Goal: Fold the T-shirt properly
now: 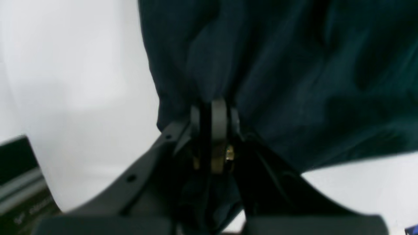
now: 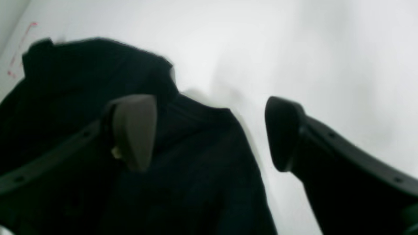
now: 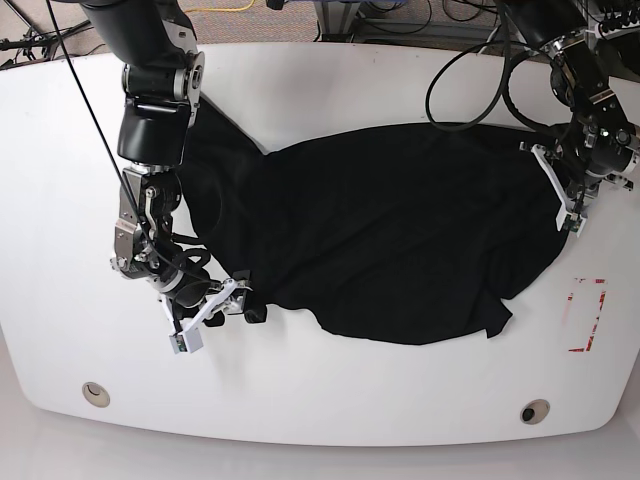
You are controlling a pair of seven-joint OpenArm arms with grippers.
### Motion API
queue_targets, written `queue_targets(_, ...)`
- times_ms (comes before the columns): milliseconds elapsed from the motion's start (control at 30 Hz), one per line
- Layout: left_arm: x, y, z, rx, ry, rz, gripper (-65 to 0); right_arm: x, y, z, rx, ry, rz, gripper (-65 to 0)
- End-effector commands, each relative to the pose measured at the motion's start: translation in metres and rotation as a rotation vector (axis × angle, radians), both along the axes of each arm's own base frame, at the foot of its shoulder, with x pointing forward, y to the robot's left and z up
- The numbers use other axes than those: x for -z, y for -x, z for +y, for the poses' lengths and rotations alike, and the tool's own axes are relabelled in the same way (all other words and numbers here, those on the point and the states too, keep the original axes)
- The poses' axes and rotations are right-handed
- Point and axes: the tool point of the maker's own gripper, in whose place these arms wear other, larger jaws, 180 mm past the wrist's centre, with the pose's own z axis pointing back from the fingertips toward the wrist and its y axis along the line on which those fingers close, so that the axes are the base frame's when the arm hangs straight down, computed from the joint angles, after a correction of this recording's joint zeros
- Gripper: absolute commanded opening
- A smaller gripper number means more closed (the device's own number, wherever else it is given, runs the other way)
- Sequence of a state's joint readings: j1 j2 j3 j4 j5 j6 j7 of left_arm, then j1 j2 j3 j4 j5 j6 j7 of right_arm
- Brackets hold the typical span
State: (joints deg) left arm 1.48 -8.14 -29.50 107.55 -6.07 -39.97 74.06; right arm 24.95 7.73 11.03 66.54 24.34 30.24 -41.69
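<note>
The black T-shirt lies rumpled and spread across the middle of the white table. My left gripper is at the shirt's right edge. In the left wrist view its fingers are shut on a gathered fold of the T-shirt. My right gripper is raised above the shirt's lower left corner. It stands open in the right wrist view, with the grey pad over the T-shirt and the other finger over bare table. The right gripper holds nothing.
A red square marking is on the table to the right of the shirt. Two round holes sit near the front edge. Cables hang at the back right. A dark object shows at the left wrist view's lower left.
</note>
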Motion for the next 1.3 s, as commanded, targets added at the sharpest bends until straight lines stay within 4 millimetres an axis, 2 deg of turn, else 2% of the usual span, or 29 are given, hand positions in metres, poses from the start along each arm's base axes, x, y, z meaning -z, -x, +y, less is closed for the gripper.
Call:
queue_targets(0,-0.017,-0.011,0.003,0.012,-0.024,-0.054,-64.4,-0.035,-0.014,-0.006,0.004,-0.002,-0.099,-19.0)
queue_targets(100,-0.018,-0.011,0.003,0.012,-0.026,-0.058,-64.3,-0.042,-0.014,-0.007,0.002,0.008,-0.119,-21.1)
queue_targets(167,-0.019,-0.012,0.007,0.001,-0.029,-0.062,-64.5,-0.062,-0.015,-0.008,-0.002,0.032,-0.179,-25.7)
queue_targets(233,-0.023,-0.015,0.008,0.001,-0.034,-0.072,-64.6,-0.070,-0.015,-0.009,0.001,0.041,-0.199,-30.0)
queue_targets(433,-0.034,-0.024,0.009,-0.001,-0.041,-0.101,-64.5,-0.089,-0.015,-0.010,-0.007,0.074,-0.247,-45.7)
queue_targets(500,-0.038,-0.033,0.006,0.006,-0.038,-0.119,-64.8,-0.104,-0.008,-0.008,-0.025,0.109,-0.291,-58.4)
queue_targets(567,-0.040,-0.035,0.007,0.005,-0.041,-0.121,-64.8,-0.110,-0.007,-0.008,-0.028,0.123,-0.308,-58.3)
queue_targets(767,-0.045,-0.039,0.008,0.003,-0.046,-0.132,-64.9,-0.117,-0.002,-0.011,-0.028,0.156,-0.327,-54.3)
queue_targets(833,-0.043,-0.036,0.007,-0.001,-0.047,-0.120,-64.9,-0.104,0.005,-0.013,-0.025,0.154,-0.300,-53.0)
queue_targets(900,-0.042,-0.035,0.007,-0.002,-0.046,-0.118,-64.8,-0.097,0.006,-0.015,-0.021,0.151,-0.283,-48.0)
queue_targets(1033,-0.039,-0.030,0.008,-0.005,-0.051,-0.105,-64.4,-0.083,0.006,-0.019,-0.008,0.137,-0.245,-30.6)
queue_targets(1100,-0.038,-0.028,0.008,-0.007,-0.053,-0.099,-63.9,-0.077,0.006,-0.018,-0.009,0.129,-0.228,-25.1)
queue_targets(1233,-0.037,-0.025,0.007,-0.003,-0.060,-0.087,-61.3,-0.066,0.004,-0.022,-0.008,0.115,-0.193,-18.2)
queue_targets(1267,-0.035,-0.023,0.008,-0.004,-0.063,-0.078,-58.3,-0.062,0.004,-0.022,-0.007,0.109,-0.183,-17.3)
